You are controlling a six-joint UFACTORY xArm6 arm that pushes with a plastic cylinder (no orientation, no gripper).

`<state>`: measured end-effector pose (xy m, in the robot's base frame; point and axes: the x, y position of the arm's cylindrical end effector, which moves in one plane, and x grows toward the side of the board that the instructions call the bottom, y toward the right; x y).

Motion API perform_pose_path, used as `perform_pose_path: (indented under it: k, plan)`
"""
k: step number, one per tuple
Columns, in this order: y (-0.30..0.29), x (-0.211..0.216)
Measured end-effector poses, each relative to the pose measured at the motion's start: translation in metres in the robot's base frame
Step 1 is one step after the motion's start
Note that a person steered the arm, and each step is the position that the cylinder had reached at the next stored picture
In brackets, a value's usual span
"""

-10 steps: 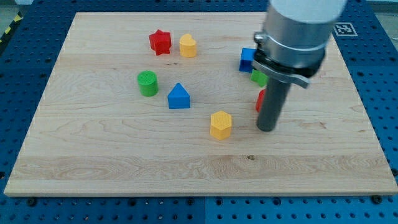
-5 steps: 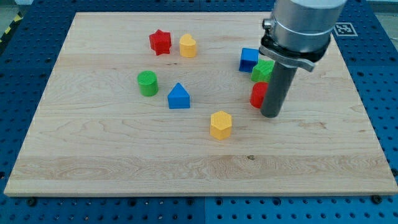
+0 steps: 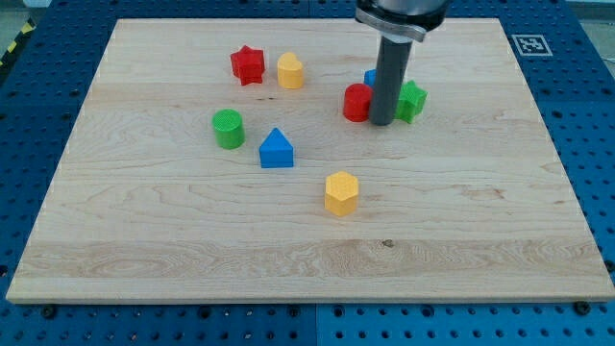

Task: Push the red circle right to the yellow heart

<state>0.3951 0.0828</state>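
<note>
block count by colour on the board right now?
Red: 2 — star, circle
Yellow: 2 — heart, hexagon
Green: 2 — cylinder, green block
Blue: 2 — house-shaped, blue block mostly hidden behind my tip
Total: 8

A single camera looks down at a slant from the near edge of the wooden worktop [image 3: 192, 259], facing its far edge. It stands far enough back to take in nearly the whole board and the blue perforated base [image 3: 586, 144] around it.
</note>
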Motion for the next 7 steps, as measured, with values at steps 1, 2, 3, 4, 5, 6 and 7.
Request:
perform_pose_path:
  k: [1, 2, 3, 4, 5, 6, 7]
  plan:
    - [-0.008, -0.002]
    - [-0.014, -0.002]
    - [-0.028, -0.004]
    - [-0.033, -0.009]
    - [-0.043, -0.011]
    - [-0.057, -0.023]
    - [-0.059, -0.031]
